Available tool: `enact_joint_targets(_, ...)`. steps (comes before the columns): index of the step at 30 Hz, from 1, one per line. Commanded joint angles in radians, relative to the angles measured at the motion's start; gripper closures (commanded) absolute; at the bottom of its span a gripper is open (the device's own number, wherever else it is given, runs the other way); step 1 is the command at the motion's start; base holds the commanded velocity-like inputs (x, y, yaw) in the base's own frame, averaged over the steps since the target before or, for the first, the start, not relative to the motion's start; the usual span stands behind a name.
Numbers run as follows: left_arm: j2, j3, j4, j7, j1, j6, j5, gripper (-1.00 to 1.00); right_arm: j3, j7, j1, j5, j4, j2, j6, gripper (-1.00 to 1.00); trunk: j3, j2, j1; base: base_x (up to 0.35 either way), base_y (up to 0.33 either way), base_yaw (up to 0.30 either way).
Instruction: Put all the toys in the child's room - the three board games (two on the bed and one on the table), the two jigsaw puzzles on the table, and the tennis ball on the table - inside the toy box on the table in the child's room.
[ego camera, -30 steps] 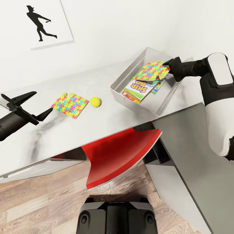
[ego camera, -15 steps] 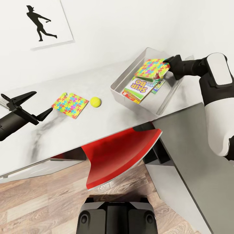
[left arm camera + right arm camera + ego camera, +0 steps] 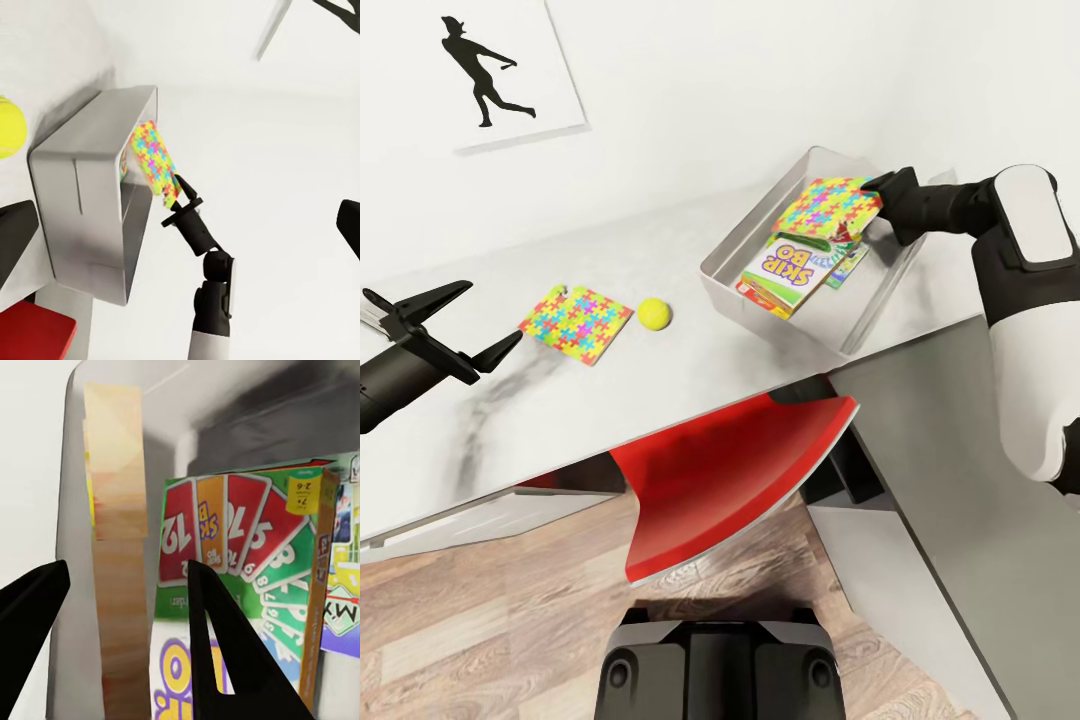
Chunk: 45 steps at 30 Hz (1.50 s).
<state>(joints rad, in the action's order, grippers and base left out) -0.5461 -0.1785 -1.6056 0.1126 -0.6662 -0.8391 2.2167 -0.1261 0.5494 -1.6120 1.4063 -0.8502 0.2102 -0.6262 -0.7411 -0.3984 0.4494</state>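
My right hand [image 3: 876,192] is open around the edge of a multicoloured jigsaw puzzle box [image 3: 828,209], let go and tilted in the grey rectangular toy box [image 3: 732,243] on the white marbled worktop [image 3: 690,370]. Beneath it, inside the toy box, lies a Skip-Bo card game box [image 3: 792,272]. My left hand [image 3: 455,328] hangs spread, near a second jigsaw puzzle box [image 3: 576,322] and a yellow tennis ball [image 3: 654,313] on the worktop.

The head view looks steeply down on the desk [image 3: 690,370] from above, the toy box [image 3: 735,240] at about two o'clock. The left wrist view faces across the desk from farther off, sharing that toy box [image 3: 82,195]. The right wrist view sits very close inside it, against the Skip-Bo box [image 3: 247,585].
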Motion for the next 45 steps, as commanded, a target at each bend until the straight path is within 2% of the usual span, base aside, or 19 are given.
enact_joint_targets(1,0.000,-0.001,0.000,0.010,0.000,-0.003,0.011,-1.00,-0.005,0.009,-0.001,0.009,0.003,0.001,0.002,1.00,-0.001,-0.002,0.001,0.000,0.000,0.000)
enact_joint_targets(7,0.000,-0.001,0.000,0.010,0.000,-0.003,0.011,-1.00,-0.009,0.008,-0.001,0.009,0.052,-0.003,0.004,1.00,-0.001,-0.002,0.001,0.000,0.000,0.000)
enact_joint_targets(35,0.000,-0.001,0.000,0.010,0.000,-0.003,0.011,-1.00,-0.005,0.007,0.002,0.010,0.052,0.004,0.006,1.00,-0.013,-0.002,0.001,0.000,0.000,0.000)
enact_joint_targets(36,0.000,-0.001,0.000,0.010,0.000,-0.003,0.010,-1.00,-0.005,0.007,0.002,0.010,0.051,0.005,0.006,-1.00,-0.014,-0.002,0.001,0.000,0.000,0.000)
enact_joint_targets(45,0.000,-0.001,0.000,0.010,0.000,-0.004,0.011,-1.00,-0.002,0.015,-0.001,0.010,0.011,0.009,0.005,-1.00,-0.014,-0.002,0.001,0.000,0.000,0.000)
